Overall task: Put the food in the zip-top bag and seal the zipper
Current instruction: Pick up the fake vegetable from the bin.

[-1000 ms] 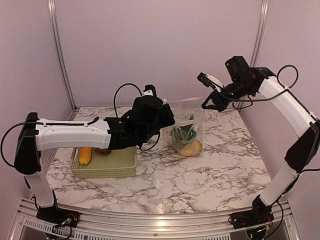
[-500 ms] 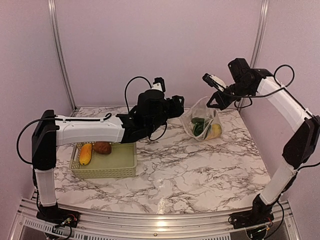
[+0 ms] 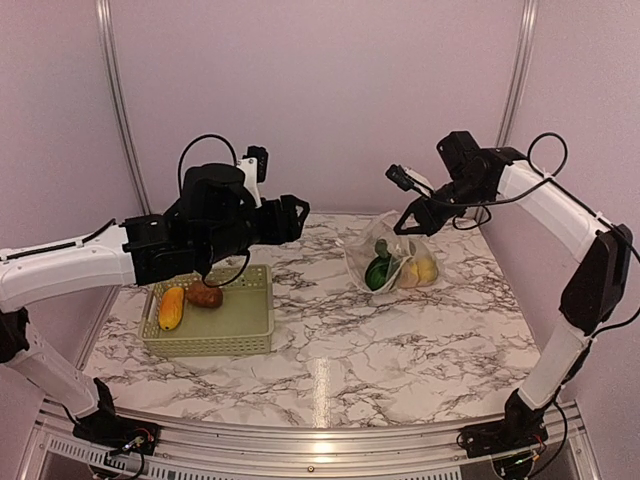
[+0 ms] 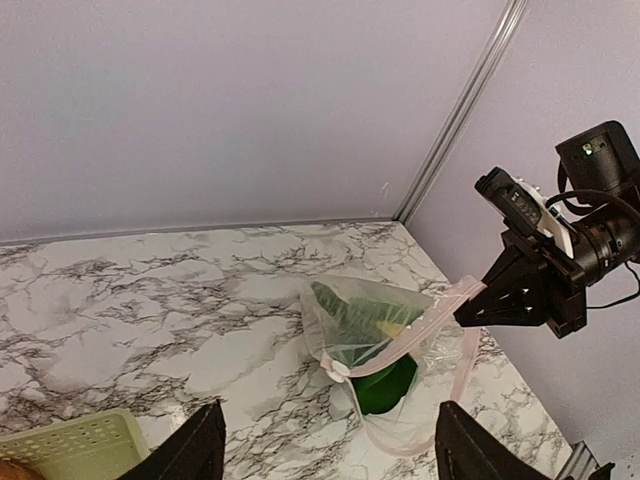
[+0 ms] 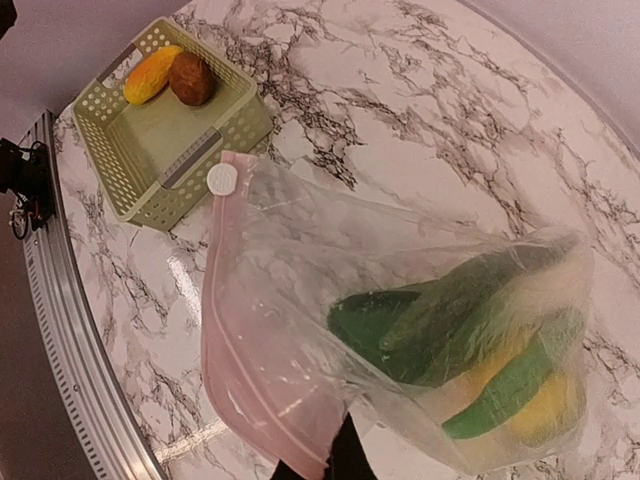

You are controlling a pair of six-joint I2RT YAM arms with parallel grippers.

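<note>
Pinching the zip-top bag (image 3: 385, 265) by its pink zipper rim (image 4: 415, 338) with the clenched right gripper (image 3: 408, 225), far right on the tabletop (image 3: 330, 350). Empty left gripper (image 3: 295, 215) spread wide. Looks light, floppy, slippery; best grabbed along that stiffer rim.

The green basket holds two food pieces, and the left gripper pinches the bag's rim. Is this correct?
No. The right gripper pinches the bag's rim, as the left wrist view shows. The green basket does hold two food pieces.

basket (image 3: 210, 350) with 2 food pieces (image 3: 204, 295) left of zip-top bag (image 3: 395, 262)
</note>
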